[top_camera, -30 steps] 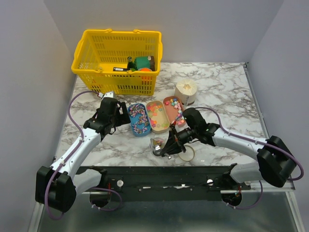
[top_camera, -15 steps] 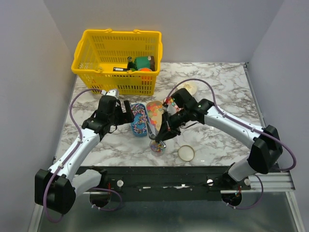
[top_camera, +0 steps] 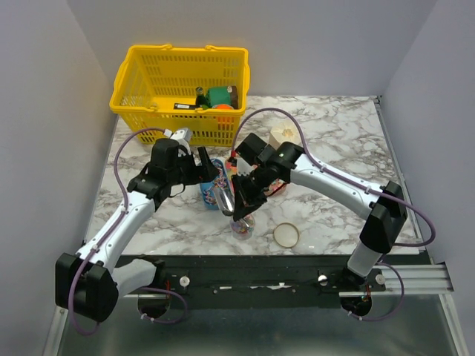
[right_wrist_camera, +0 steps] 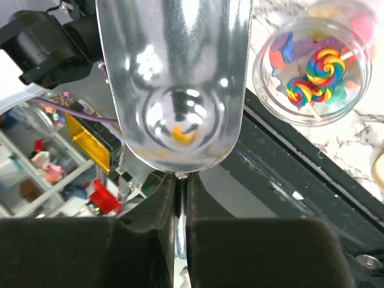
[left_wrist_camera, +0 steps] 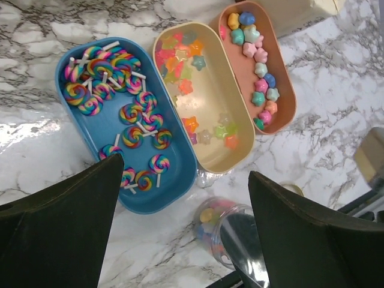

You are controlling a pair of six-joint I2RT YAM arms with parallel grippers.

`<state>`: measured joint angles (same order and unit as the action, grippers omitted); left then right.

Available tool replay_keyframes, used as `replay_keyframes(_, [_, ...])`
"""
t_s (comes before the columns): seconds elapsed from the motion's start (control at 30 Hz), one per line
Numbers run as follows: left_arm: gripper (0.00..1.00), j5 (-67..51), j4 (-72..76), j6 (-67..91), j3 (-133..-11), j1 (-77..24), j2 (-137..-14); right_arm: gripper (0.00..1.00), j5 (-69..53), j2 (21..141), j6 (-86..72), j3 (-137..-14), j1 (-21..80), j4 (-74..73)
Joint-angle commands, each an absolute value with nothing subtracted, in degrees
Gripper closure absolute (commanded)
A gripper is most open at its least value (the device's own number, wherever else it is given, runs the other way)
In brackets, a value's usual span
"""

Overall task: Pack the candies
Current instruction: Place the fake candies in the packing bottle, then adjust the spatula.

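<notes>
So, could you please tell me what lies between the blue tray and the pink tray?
The cream tray of star candies, in the left wrist view.

Top view: I look from high above and behind the arm bases [top_camera: 85, 289], facing forward and down. It sits far off, with the whole desk [top_camera: 334, 141] in frame, back to the yellow basket [top_camera: 178, 81] at the rear wall.
Left wrist: looks steeply down on the desk from middling range. The left claw [left_wrist_camera: 186, 169] frames it, fingers [left_wrist_camera: 60, 234] dark in both lower corners. Three oval trays [left_wrist_camera: 207, 96] fill the middle.
Right wrist: very near, sighting along the scoop [right_wrist_camera: 174, 72] out of the right claw [right_wrist_camera: 180, 222]. The frame is tipped, with the black front rail [right_wrist_camera: 288, 174] running slantwise.
Shared, all three: the jar [top_camera: 242, 225]. I find it at the left wrist's bottom edge and in the right wrist's upper right.
Shared, top and left wrist: the trays and the scoop.
</notes>
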<state>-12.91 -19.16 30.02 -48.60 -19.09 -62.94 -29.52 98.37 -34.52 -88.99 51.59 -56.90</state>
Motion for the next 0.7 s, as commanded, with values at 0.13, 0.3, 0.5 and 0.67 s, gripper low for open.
replay_keyframes(0.13, [0.11,-17.4,-22.7,28.3,-47.3,-21.2,-64.1,0.99,-26.5,96.8,-33.0,-94.7,52.3,-57.2])
replay_keyframes(0.3, [0.12,-17.0,-22.7,26.8,-46.0,-21.6,-63.4,0.99,-26.0,97.5,-33.4,-99.0,52.3,-58.1])
replay_keyframes(0.5, [0.14,-16.8,-21.9,26.6,-44.8,-22.0,-64.7,0.99,-23.6,99.2,-33.2,-103.7,52.2,-60.3])
replay_keyframes(0.67, [0.14,-15.4,-21.8,26.7,-44.6,-22.1,-65.5,0.99,-21.7,101.6,-33.4,-106.9,52.3,-61.0])
